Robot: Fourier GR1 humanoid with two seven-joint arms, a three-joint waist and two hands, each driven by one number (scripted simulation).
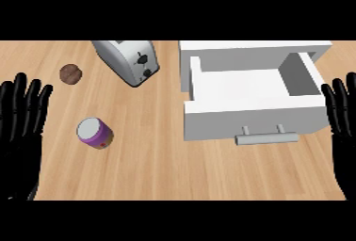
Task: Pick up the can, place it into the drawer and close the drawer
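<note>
Your left hand (21, 110) rests at nine o'clock, fingers straight, released. The can (94, 133), purple with a pale silver top, stands upright on the counter (160, 174) around nine o'clock. The white drawer (254, 101) sits pulled out. Your right hand (342, 108) rests released at three o'clock.

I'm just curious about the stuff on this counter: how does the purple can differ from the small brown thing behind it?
The can is purple with a pale grey top; the brown object is dull brown all over. The can is the larger of the two and stands as an upright cylinder, while the brown object is a low, roundish lump. The can sits nearer the robot, the brown object farther back by the toaster. Both rest untouched on the wooden counter.
</note>
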